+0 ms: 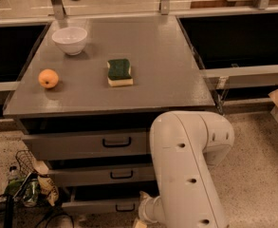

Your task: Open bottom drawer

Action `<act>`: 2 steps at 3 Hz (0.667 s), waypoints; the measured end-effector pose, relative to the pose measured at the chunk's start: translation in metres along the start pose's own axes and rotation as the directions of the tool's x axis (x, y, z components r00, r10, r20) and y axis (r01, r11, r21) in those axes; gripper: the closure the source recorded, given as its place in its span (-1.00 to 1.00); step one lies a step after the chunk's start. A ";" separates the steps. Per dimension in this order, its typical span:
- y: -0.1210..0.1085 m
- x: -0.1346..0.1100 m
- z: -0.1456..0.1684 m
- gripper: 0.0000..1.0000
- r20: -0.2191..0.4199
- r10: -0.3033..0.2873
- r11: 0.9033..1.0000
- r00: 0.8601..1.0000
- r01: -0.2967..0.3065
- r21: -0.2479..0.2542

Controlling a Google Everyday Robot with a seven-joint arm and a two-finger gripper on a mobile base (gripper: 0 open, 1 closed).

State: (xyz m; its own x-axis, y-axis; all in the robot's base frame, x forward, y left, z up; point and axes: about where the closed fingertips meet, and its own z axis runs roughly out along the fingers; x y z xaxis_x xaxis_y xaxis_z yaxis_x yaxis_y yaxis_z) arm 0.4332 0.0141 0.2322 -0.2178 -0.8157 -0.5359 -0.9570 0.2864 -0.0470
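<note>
1. We see the grey cabinet top (167,80) filling the middle of the view, with three grey drawer fronts stacked below its near edge.
2. The bottom drawer (98,206) sits at about 7 o'clock in the view. It is the lowest and shallowest front, and a dark gap shows above it. Its small black loop handle (125,206) is at the right end of the part we can see.
3. The white arm (186,170) rises at 5 o'clock and covers the right ends of all three fronts.
4. The gripper (139,222) is at 6 o'clock, low at the frame edge, just right of the bottom drawer's handle. Only a sliver of it shows, so we cannot tell whether it is open or closed.
5. The middle drawer (100,175) and the top drawer (88,144) lie above, each with a black handle.
6. On the top, a white bowl (69,40) stands at 11 o'clock, an orange (48,78) at 9 o'clock, and a green-and-yellow sponge (119,72) near the centre, all well apart.
7. Bottles and cables (22,189) lie on the floor at 8 o'clock.
</note>
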 end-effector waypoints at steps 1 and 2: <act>-0.017 0.013 0.034 -1.00 -0.028 0.029 0.999 0.999 -0.029 -0.020; -0.016 0.012 0.035 -1.00 -0.023 0.025 0.999 0.999 -0.025 -0.030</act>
State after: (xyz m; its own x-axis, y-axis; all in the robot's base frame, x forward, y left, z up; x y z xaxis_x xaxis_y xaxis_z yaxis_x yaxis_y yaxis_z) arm 0.4526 0.0175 0.1976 -0.2458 -0.8197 -0.5173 -0.9564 0.2920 -0.0083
